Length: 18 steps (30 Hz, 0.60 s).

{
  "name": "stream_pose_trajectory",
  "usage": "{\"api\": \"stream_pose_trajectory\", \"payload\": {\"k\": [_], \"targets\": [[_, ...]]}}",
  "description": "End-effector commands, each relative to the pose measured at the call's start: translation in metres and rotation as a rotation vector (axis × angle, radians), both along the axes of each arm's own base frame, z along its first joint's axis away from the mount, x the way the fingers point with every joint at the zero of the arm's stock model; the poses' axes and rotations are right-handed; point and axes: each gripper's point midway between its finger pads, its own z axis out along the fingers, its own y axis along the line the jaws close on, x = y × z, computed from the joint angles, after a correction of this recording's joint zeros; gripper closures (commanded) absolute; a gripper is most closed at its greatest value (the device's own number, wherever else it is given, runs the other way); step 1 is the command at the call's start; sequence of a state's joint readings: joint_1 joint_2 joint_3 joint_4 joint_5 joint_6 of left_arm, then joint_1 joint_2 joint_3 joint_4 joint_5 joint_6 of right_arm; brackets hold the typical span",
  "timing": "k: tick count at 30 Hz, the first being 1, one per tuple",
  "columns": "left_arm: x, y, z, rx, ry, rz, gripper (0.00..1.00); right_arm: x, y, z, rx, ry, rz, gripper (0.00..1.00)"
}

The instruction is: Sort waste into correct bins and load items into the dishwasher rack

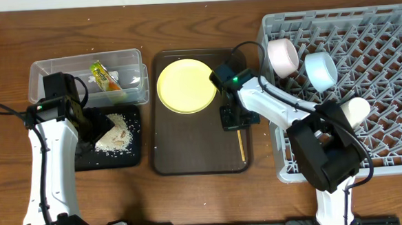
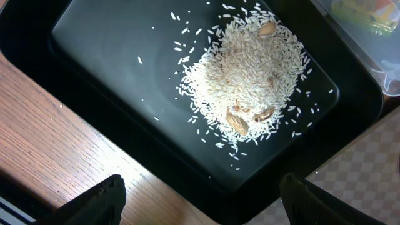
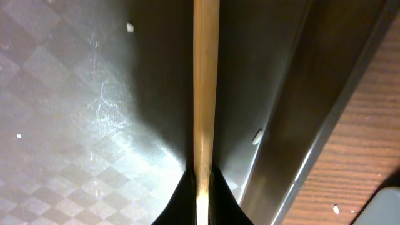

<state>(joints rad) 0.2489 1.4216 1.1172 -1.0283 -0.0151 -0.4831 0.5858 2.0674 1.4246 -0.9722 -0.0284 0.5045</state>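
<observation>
R pincer (image 3: pixel 201 187) is shut tight on a chopstick (image 3: pixel 205 94), tips pinching it from both sides down on the brown tray (image 1: pixel 190 161), near that tray's right edge. The stick's long axis runs far-to-near along that edge. The pincer has it near the middle, and one end sticks out toward the near edge of the desk (image 1: pixel 4 40). Only one stick shows; can't tell if a 2nd hides under it.

The rack (image 1: pixel 395 143) lies to the right of the pincer, just beside the tray's right edge, so I'd guess the next move is up and across to the right. R arm is much the nearer.

L pincer (image 2: pixel 206 203) hangs wide apart and empty over the near edge of the black tray (image 2: pixel 94 56), well apart from the stick, with the rice (image 2: pixel 247 75) heaped in that tray.

The wrapper (image 1: pixel 106 77) is in the tub (image 1: pixel 43 69) at the far-left corner. The plate (image 1: pixel 184 86) sits at the far end of the brown tray. Two bowls and a cup (image 1: pixel 356 110) are in the rack already.

The wrapper has print on it, but it's too small to read. No other writing seen.
</observation>
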Motion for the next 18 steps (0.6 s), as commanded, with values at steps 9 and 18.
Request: {"api": "stream_pose_trajectory", "payload": {"k": [9,18], "targets": [[-0.002,0.004,0.000,0.017,0.005,0.020,0.18,0.015,-0.038,0.118,0.113,-0.190,0.055,0.99],[-0.002,0.004,0.000,0.017,0.005,0.020,0.18,0.002,-0.122,0.158,0.018,-0.211,-0.025,0.99]]}}
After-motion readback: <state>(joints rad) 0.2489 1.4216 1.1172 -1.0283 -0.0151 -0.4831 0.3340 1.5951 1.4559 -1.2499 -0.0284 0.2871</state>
